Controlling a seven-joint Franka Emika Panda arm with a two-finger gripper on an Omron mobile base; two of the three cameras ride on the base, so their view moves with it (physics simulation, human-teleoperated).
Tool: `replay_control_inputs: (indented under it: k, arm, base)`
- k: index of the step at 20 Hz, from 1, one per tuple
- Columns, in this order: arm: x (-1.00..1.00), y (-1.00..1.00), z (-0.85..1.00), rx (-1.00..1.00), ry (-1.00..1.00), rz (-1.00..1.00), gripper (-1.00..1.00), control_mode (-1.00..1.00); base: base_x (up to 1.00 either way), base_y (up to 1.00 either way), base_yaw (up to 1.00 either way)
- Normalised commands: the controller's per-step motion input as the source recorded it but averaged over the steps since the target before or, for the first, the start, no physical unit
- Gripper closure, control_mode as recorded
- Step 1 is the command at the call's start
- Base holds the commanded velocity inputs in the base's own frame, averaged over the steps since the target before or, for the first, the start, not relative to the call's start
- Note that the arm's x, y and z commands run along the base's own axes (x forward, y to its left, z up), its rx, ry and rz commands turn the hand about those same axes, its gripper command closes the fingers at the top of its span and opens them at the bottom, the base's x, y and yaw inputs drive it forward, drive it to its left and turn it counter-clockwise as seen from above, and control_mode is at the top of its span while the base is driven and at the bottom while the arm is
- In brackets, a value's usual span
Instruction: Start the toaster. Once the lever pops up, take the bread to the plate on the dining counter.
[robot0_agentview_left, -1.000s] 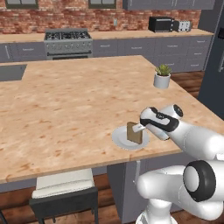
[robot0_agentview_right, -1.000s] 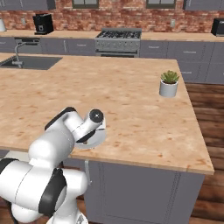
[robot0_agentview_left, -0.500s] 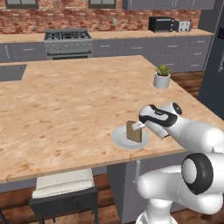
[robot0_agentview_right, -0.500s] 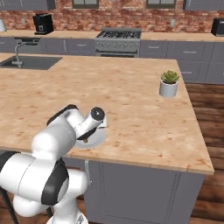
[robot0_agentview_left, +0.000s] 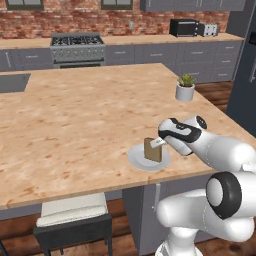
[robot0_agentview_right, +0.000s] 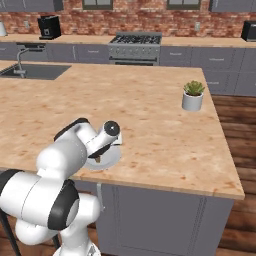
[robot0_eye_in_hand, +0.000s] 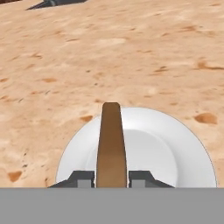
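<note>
The bread (robot0_agentview_left: 152, 149), a thin brown slice, stands upright on edge over the white plate (robot0_agentview_left: 136, 157) near the front edge of the dining counter (robot0_agentview_left: 75, 125). My gripper (robot0_agentview_left: 158, 144) is shut on the bread's top edge from the right. The hand view looks along the slice: the bread (robot0_eye_in_hand: 111, 140) runs edge-on between my dark fingertips (robot0_eye_in_hand: 81, 178), with the plate (robot0_eye_in_hand: 170, 148) right beneath it. I cannot tell whether the slice touches the plate. From the right, my arm hides most of the plate (robot0_agentview_right: 110, 159). The silver toaster (robot0_agentview_left: 211, 30) sits on the far back counter.
A potted plant (robot0_agentview_left: 185, 87) stands on the island's right side, also seen from the other side (robot0_agentview_right: 192, 96). A black toaster oven (robot0_agentview_left: 183, 27), the stove (robot0_agentview_left: 77, 47) and the sink (robot0_agentview_right: 35, 71) lie further back. A stool (robot0_agentview_left: 75, 215) stands below the counter's front edge.
The bread stays held over the plate in almost the same spot. The whole arm has shifted slightly.
</note>
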Motion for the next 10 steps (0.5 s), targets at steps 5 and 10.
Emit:
replay_control_inputs:
  k: [5, 10]
  arm:
    - [0.00, 0.04, 0.00, 0.00, 0.01, 0.00, -1.00, -1.00]
    - [0.00, 0.00, 0.00, 0.00, 0.00, 0.00, -1.00, -1.00]
  base:
    - [0.00, 0.00, 0.00]
    - [0.00, 0.00, 0.00]
